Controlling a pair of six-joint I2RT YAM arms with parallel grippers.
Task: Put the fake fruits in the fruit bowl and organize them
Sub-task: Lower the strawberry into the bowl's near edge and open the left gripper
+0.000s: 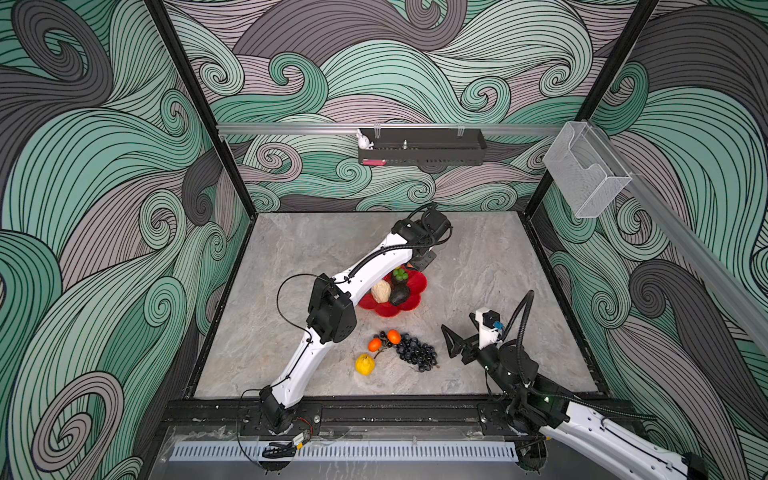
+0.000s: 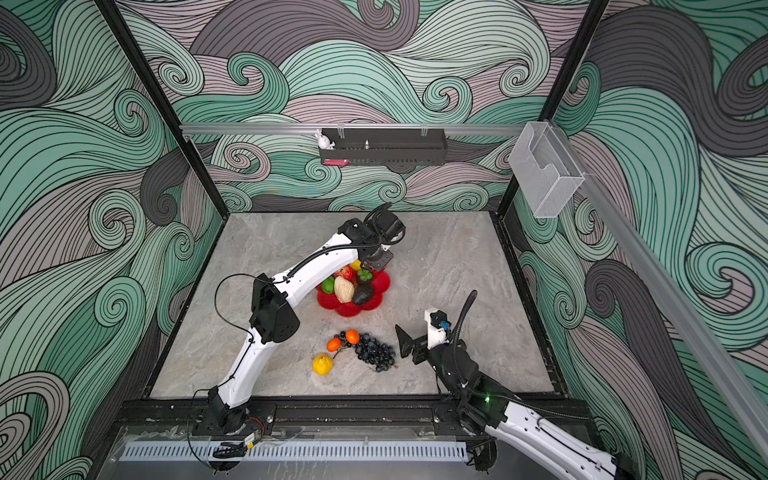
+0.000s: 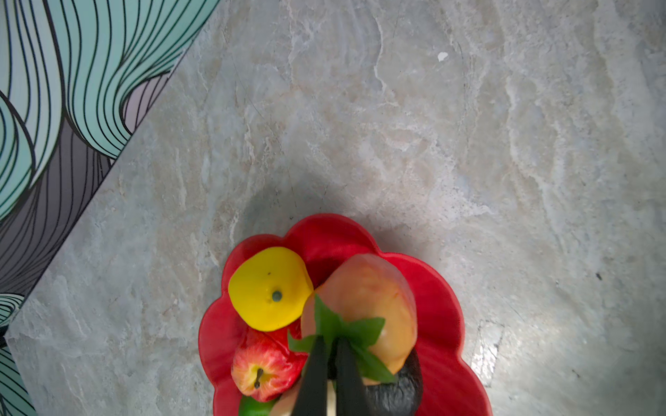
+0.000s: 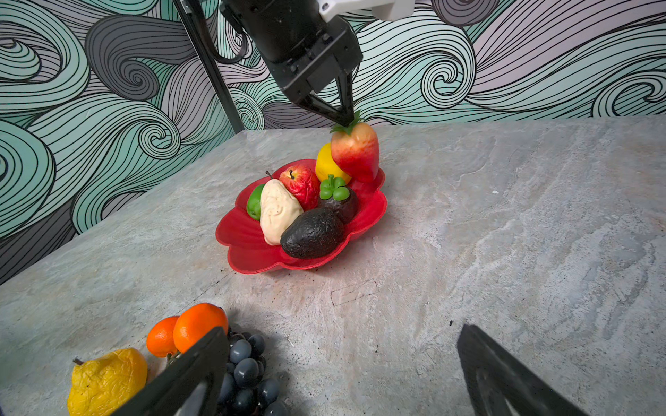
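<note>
The red flower-shaped fruit bowl (image 1: pixel 409 306) (image 4: pixel 245 248) sits mid-table. It holds a yellow fruit (image 3: pixel 268 288), a red apple (image 3: pixel 263 371), a green lime (image 4: pixel 254 201), a cream piece (image 4: pixel 277 212), a dark avocado (image 4: pixel 311 234) and a dark fruit with a green cap (image 4: pixel 337 200). My left gripper (image 3: pixel 329 340) (image 4: pixel 346 120) is shut on the green leaves of a red-orange strawberry-like fruit (image 4: pixel 355 151), which hangs upright at the bowl's far rim. My right gripper (image 1: pixel 448 341) (image 4: pixel 342 329) stands open and empty beside the grape bunch (image 1: pixel 417 353).
Two oranges (image 1: pixel 394 336), joined to the grapes, and a yellow lemon (image 1: pixel 365 364) lie on the table in front of the bowl. My left arm crosses over the bowl's left side. A black tray (image 1: pixel 422 147) and a clear box (image 1: pixel 586 170) hang on the wall rails.
</note>
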